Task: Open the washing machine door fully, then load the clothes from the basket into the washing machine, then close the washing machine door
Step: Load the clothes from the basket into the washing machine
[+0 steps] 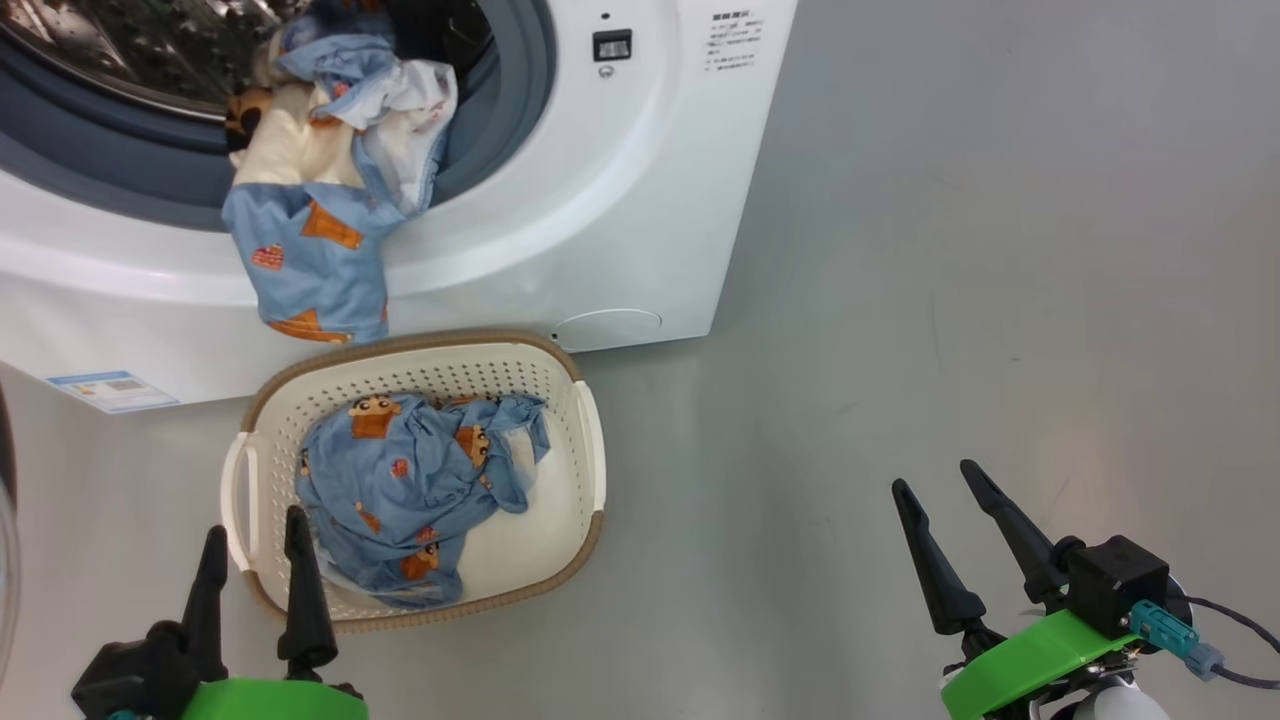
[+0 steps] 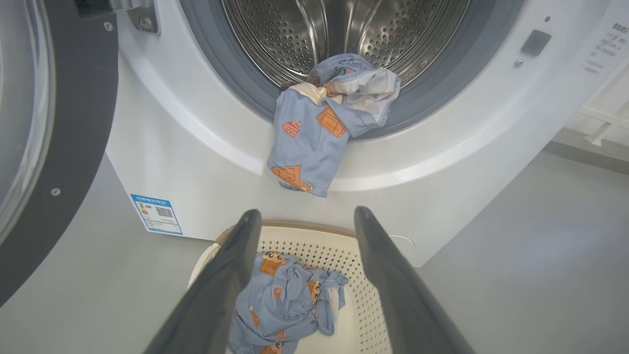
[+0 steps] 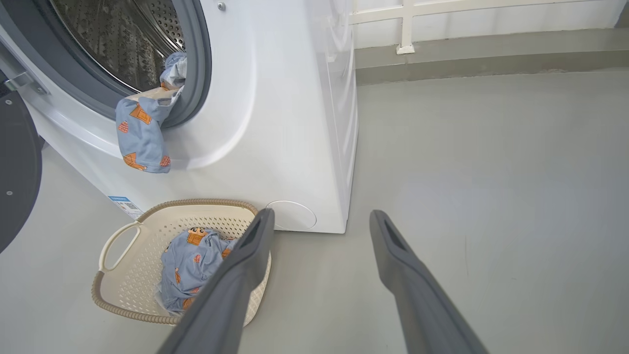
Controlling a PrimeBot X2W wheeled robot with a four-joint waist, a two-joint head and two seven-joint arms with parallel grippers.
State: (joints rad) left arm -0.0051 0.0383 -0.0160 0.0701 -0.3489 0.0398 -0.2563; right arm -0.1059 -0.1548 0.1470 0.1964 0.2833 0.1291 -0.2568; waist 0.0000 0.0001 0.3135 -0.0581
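Head view: clothes (image 1: 410, 490) lying in the basket (image 1: 592, 440), one piece (image 1: 310, 250) hanging off the washing machine (image 1: 620, 200) behind it; you're hovering left gripper (image 1: 255, 520) beside basket for next grab, right gripper (image 1: 934, 475) idling, both spread, empty.

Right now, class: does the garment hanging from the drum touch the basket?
Apart: right wrist view shows bare washing machine front between hanging garment and basket.

The left gripper (image 1: 255, 520) and right gripper (image 1: 934, 475) each had two long, tapering, matte dark fingers. The right one's fingers rose from a bright green collar (image 1: 1030, 660). Just beside that collar sat a black boxy block (image 1: 1115, 580), a teal connector (image 1: 1160, 628) and a dark cable (image 1: 1250, 679).
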